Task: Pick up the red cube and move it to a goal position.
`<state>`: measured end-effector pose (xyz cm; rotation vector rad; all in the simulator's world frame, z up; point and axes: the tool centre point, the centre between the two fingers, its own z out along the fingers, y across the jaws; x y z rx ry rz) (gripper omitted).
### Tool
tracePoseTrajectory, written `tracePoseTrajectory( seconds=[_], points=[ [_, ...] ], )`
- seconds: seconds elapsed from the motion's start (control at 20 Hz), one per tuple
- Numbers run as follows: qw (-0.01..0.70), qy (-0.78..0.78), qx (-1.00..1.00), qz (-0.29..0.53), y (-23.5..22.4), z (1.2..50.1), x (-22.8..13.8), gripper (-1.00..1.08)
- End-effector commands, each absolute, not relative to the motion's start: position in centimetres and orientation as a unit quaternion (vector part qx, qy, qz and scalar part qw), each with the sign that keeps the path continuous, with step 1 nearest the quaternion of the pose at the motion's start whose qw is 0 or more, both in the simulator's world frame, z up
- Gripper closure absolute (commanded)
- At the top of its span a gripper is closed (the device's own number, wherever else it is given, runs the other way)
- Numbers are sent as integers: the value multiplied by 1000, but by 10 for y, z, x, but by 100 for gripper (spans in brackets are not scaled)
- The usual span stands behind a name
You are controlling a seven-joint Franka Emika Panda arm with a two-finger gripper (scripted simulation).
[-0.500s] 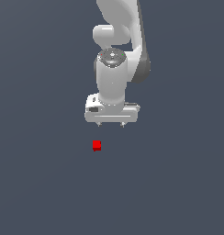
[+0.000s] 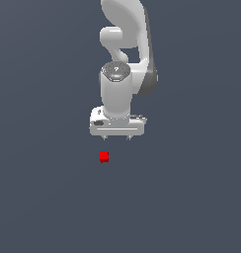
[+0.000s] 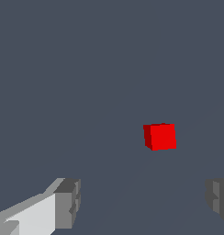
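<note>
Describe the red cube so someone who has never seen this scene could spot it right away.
Find the tall white robot arm over the plain dark grey floor. Just below its open pincer, apart from it, sits the red cube. It is the only coloured thing, small and bright red.

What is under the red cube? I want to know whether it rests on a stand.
The red cube sits directly on the plain grey floor; no stand or tray shows around it. The patch beneath it is bare. The open gripper is apart from it.
</note>
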<state>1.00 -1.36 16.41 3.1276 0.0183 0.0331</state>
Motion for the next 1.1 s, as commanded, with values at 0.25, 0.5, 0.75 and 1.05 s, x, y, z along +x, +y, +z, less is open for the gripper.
tracePoseTrajectory(
  seconds=[0.25, 0.5, 0.75, 1.05],
  points=[
    [4, 22, 1000, 6, -40, 109, 14, -92],
    [2, 36, 999, 3, -59, 65, 19, -92],
    [1, 45, 999, 1, -72, 36, 23, -92],
    [0, 50, 999, 0, -79, 21, 27, -92]
  ],
)
